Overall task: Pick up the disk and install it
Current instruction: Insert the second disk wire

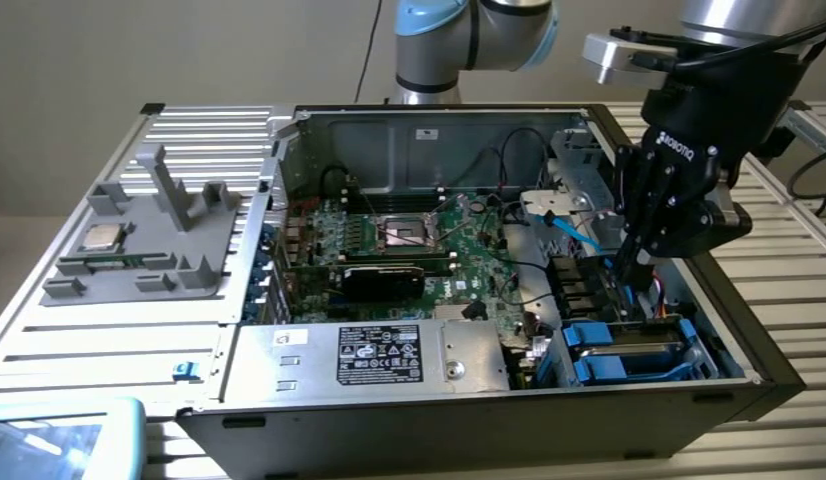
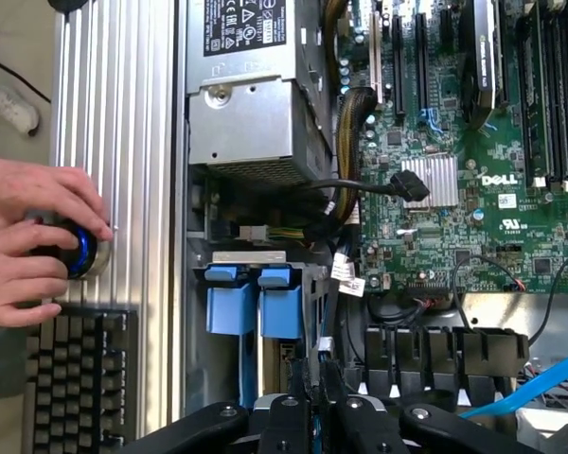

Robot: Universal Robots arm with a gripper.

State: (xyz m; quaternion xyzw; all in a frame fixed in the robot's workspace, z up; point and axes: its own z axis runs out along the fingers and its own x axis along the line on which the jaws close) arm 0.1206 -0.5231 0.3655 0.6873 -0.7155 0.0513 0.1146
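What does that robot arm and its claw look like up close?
The arm is silver-grey with light-blue joint caps. Its gripper is black, with white ROBOTIQ lettering and slim jointed black fingers. A black cable loops along the wrist.

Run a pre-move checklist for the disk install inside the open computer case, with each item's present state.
1. Black gripper inside the open grey computer case, above the drive bay: ok.
2. Gripper shut: ok.
3. Blue-bracketed silver-grey disk seated in its bay: cannot tell.
4. Light blue cable apart from the gripper: not ok.
5. Person's hands outside the case, on a round blue-ringed knob: ok.
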